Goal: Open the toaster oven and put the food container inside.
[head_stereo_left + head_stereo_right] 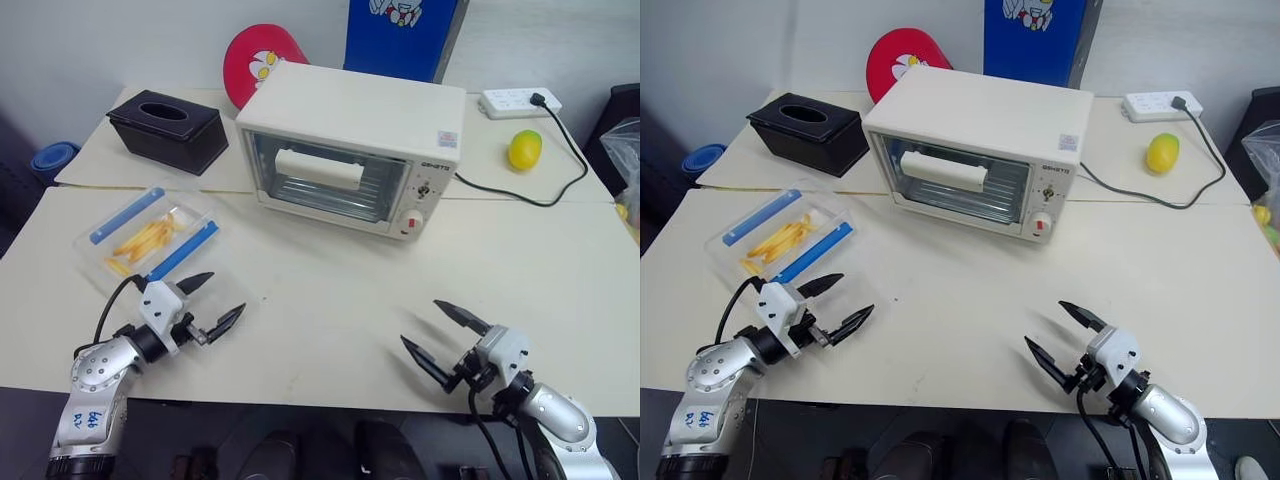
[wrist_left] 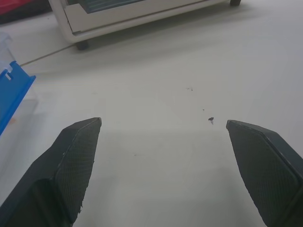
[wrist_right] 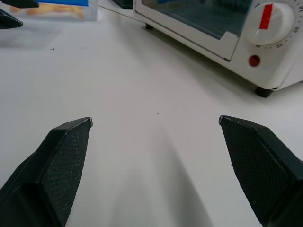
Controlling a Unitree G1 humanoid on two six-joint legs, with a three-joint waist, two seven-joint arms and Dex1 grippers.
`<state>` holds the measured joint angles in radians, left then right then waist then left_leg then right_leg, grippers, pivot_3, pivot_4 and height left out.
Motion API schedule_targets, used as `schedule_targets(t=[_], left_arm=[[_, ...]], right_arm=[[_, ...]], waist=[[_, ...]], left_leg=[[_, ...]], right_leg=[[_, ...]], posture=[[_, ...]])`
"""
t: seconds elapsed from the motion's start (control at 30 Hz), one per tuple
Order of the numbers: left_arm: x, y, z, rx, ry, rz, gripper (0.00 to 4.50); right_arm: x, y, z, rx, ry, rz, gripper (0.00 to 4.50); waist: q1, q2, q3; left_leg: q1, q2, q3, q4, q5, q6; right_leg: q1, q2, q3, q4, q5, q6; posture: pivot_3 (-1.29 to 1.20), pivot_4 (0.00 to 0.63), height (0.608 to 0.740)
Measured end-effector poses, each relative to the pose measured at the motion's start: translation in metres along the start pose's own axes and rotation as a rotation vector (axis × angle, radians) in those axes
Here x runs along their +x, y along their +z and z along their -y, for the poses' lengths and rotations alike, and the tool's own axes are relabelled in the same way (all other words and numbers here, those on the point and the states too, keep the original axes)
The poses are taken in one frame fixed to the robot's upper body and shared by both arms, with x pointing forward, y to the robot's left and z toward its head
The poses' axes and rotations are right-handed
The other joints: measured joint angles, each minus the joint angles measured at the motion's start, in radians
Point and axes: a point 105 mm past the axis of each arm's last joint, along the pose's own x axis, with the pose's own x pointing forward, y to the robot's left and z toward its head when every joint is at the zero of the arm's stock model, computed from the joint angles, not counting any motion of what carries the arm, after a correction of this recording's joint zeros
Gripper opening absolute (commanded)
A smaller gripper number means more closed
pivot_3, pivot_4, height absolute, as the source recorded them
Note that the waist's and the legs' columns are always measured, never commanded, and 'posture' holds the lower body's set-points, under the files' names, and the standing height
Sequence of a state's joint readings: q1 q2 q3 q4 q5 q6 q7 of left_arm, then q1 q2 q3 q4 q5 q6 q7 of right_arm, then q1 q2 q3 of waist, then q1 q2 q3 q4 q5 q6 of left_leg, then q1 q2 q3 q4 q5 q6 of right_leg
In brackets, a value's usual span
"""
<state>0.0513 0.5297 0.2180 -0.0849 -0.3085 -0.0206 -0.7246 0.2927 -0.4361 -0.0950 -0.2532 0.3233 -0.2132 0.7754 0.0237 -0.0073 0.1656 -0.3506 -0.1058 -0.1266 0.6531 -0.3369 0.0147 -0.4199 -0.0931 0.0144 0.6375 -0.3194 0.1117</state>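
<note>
- Black and boxy, the tissue box (image 1: 168, 128) sits at the far left of my table (image 1: 330, 300), well apart from both arms.
- Nearer me on the left I see the food container (image 1: 150, 240), lying flat with its blue side clips up and yellow-orange strips showing through the clear lid.
- My left gripper (image 1: 212, 303) hovers low over the table just in front of the container, not touching it; the forearm reaches in from the lower left corner with the wrist bent inward, so the fingers point level toward the table's middle. Its jaws are spread wide with nothing between them.
- At the back centre stands the toaster oven (image 1: 350, 150), glass door closed, white bar handle across the door, knobs on its right panel.
- My right gripper (image 1: 440, 335) hangs over the near right part of the table, well short of the oven; the forearm enters from the lower right corner, wrist angled inward, fingers level and aimed left and forward. Those jaws also gape wide and empty.
- Far right at the back, I see a yellow fruit (image 1: 524, 150) beside the oven's black cord (image 1: 560, 170), which runs to a white power strip (image 1: 520, 101).
</note>
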Motion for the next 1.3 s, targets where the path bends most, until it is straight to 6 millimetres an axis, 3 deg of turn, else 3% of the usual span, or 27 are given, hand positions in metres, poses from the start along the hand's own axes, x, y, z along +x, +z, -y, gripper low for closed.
schedule_targets(t=[0.2, 0.27, 0.33, 0.5, 0.63, 0.77, 0.83, 1.07, 1.23, 1.3], left_arm=[[-0.004, 0.007, 0.0, -0.064, -0.032, 0.013, 4.5], [-0.01, 0.024, -0.006, -0.158, -0.087, 0.058, 4.5], [-0.018, 0.054, -0.019, -0.214, -0.126, 0.133, 4.5], [-0.03, 0.097, -0.047, -0.191, -0.136, 0.19, 4.5], [-0.028, 0.101, -0.053, -0.216, -0.117, 0.208, 4.5], [-0.018, 0.094, -0.039, -0.266, -0.138, 0.218, 4.5], [-0.014, 0.09, -0.032, -0.284, -0.15, 0.215, 4.5], [-0.012, 0.086, -0.031, -0.301, -0.127, 0.211, 4.5], [-0.009, 0.088, -0.035, -0.31, -0.111, 0.217, 4.5], [-0.008, 0.093, -0.039, -0.312, -0.114, 0.229, 4.1]], right_arm=[[0.014, -0.001, -0.001, 0.073, 0.06, 0.036, 4.48], [0.042, 0.011, 0.01, 0.11, 0.067, 0.065, 4.48], [0.072, 0.03, 0.025, 0.123, 0.058, 0.074, 4.48], [0.125, 0.063, 0.036, 0.148, 0.082, 0.095, 4.48], [0.159, 0.079, 0.037, 0.166, 0.081, 0.096, 4.48], [0.185, 0.118, 0.032, 0.161, 0.096, 0.152, 4.48], [0.189, 0.13, 0.03, 0.149, 0.101, 0.166, 4.48], [0.187, 0.133, 0.014, 0.123, 0.175, 0.144, 4.48], [0.169, 0.122, -0.011, 0.116, 0.303, 0.083, 4.48], [0.164, 0.117, -0.015, 0.117, 0.32, 0.062, 4.5]], waist=[[-0.003, 0.0, 0.0], [-0.02, -0.002, 0.002], [-0.025, -0.001, 0.002], [-0.025, 0.001, 0.002], [-0.031, 0.001, 0.002], [-0.041, 0.001, 0.003], [-0.046, 0.001, 0.002], [-0.054, 0.002, 0.003], [-0.059, 0.002, 0.003], [-0.058, 0.002, 0.003]], left_leg=[[0.0, 0.0, 0.0, 0.0, 0.0, 0.0], [-0.001, 0.003, -0.001, 0.002, 0.0, -0.001], [-0.002, 0.003, -0.001, 0.002, 0.001, -0.002], [-0.003, 0.002, -0.001, -0.002, 0.001, -0.002], [-0.005, 0.0, -0.001, 0.0, 0.0, -0.001], [-0.005, 0.001, 0.0, 0.001, 0.0, -0.001], [-0.005, 0.002, -0.001, 0.001, 0.0, -0.001], [-0.005, 0.002, 0.0, 0.0, 0.0, -0.001], [-0.005, 0.002, 0.0, -0.001, 0.0, -0.001], [-0.005, 0.002, 0.0, 0.0, 0.0, -0.001]], right_leg=[[0.0, 0.0, 0.0, 0.0, 0.0, 0.0], [-0.001, 0.001, 0.0, 0.002, 0.001, -0.002], [-0.003, 0.001, -0.001, 0.004, 0.001, -0.003], [-0.007, 0.001, -0.003, 0.004, 0.0, -0.004], [-0.008, -0.001, -0.006, 0.005, 0.0, -0.004], [-0.008, -0.001, -0.007, 0.006, 0.0, -0.004], [-0.008, -0.001, -0.007, 0.006, 0.0, -0.004], [-0.009, -0.001, -0.007, 0.007, 0.0, -0.004], [-0.01, -0.001, -0.007, 0.007, 0.0, -0.004], [-0.01, -0.001, -0.007, 0.006, 0.0, -0.004]], posture=[[0.0, 0.15, 0.74], [0.0, 0.15, 0.74], [0.0, 0.15, 0.74], [0.0, 0.15, 0.74], [0.0, 0.15, 0.74], [0.0, 0.15, 0.74], [0.0, 0.15, 0.74], [0.0, 0.15, 0.74], [0.0, 0.15, 0.74], [0.0, 0.15, 0.74]])
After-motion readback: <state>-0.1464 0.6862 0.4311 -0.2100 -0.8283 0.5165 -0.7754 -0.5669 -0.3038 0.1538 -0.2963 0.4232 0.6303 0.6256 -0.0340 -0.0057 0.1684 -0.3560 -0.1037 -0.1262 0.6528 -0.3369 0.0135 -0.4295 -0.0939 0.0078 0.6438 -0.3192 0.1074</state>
